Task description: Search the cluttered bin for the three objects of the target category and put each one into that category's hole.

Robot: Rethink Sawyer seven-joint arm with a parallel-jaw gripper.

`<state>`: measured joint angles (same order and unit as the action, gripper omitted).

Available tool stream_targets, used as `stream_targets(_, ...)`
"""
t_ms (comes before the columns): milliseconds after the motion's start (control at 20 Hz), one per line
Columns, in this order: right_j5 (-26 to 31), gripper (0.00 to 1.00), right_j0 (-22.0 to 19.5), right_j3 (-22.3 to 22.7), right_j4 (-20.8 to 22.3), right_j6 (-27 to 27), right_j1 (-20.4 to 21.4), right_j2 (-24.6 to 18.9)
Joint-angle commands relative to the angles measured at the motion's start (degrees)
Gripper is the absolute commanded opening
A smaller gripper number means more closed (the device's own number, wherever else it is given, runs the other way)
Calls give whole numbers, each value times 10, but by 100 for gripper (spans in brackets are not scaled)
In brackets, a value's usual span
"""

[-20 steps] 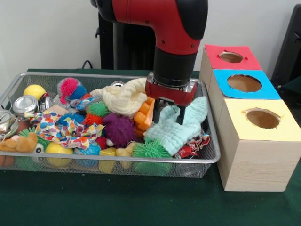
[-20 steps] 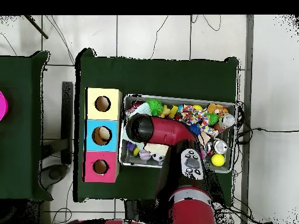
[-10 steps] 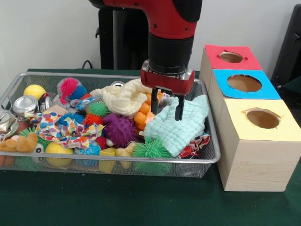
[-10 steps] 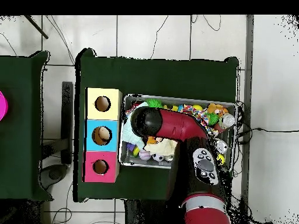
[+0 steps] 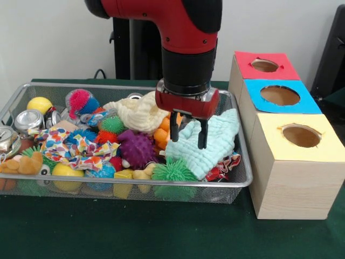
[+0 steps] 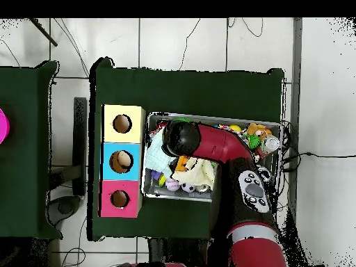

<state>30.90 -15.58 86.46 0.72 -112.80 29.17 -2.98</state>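
Note:
The silver wire-mesh bin (image 5: 108, 190) holds many toys. My gripper (image 5: 187, 133) hangs open and empty just above a mint knitted cloth (image 5: 213, 145) at the bin's right end. An orange plush (image 5: 161, 136), partly hidden between the cloths, lies just left of my fingers. A pale yellow duck-like plush (image 5: 141, 174) sits at the bin's front wall. An orange-tan plush (image 5: 22, 163) lies at the front left corner. In the overhead view the arm (image 6: 208, 146) covers the gripper and much of the bin (image 6: 215, 117).
A cream knitted cloth (image 5: 141, 112), spiky balls in purple (image 5: 136, 148) and green (image 5: 172, 172), cans (image 5: 28, 120) and a patterned cloth (image 5: 75, 147) fill the bin. Wooden boxes with holes stand to the right: red (image 5: 264, 65), blue (image 5: 280, 96), yellow (image 5: 301, 136).
The gripper has lifted out of the mint cloth, still empty, and shifted a little left in the front view. The arm has shifted slightly over the bin in the overhead view.

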Motion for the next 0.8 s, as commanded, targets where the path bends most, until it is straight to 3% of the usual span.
stream_targets(50, -50, 100, -24, -32, 49, 46, -57, -65)
stream_targets(500, -39, 100, -15, -45, 73, 28, -54, -46)
stream_targets(800, 2, 100, -2, -65, 103, 26, -49, -13)
